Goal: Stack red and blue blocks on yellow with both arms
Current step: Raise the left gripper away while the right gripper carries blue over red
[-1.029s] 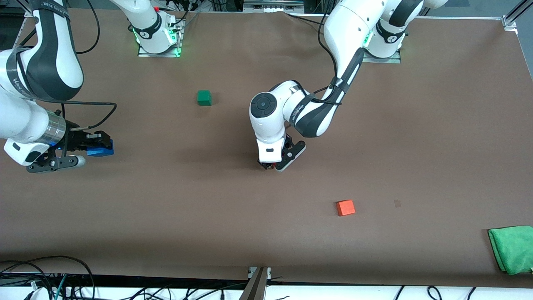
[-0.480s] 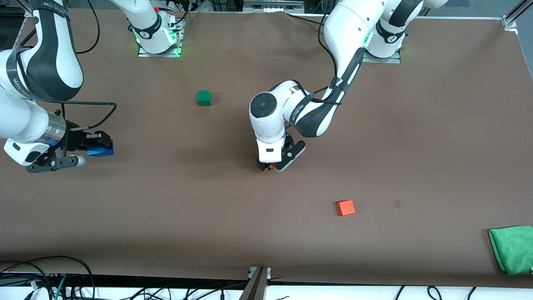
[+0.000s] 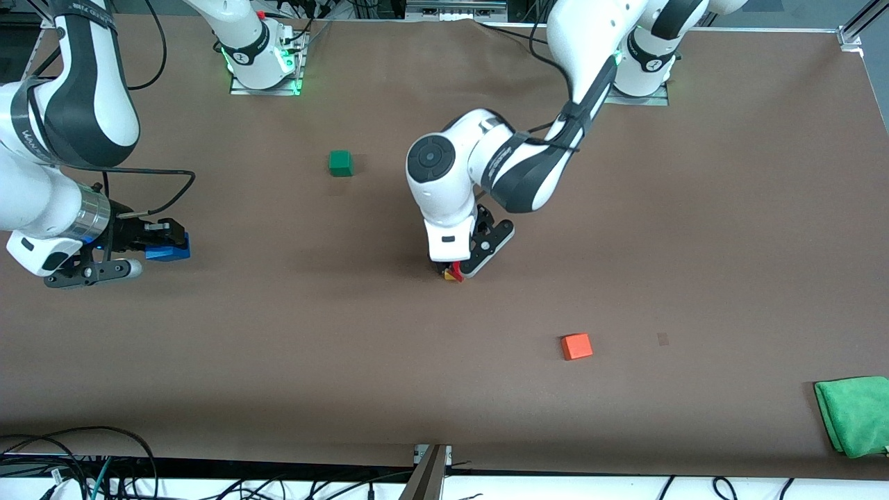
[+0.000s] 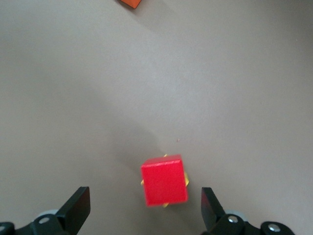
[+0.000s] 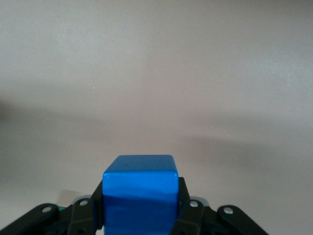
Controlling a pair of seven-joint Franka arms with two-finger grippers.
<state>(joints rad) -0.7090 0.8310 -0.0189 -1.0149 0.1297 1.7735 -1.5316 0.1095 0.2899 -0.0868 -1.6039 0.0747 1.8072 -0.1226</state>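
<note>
The left gripper (image 4: 145, 215) is hanging jaws wide over the red block (image 4: 164, 180), which is sitting on the yellow cube (image 3: 450, 277); the right gripper (image 3: 156, 244) is clamping the blue block (image 5: 140, 194).

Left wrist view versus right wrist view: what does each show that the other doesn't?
Only the left wrist view: the red block sitting on the yellow block, whose edges peek out beneath, the open left gripper above them, and a corner of the orange cube. Only the right wrist view: the blue block clamped in the right gripper. Both: bare brown table.
</note>
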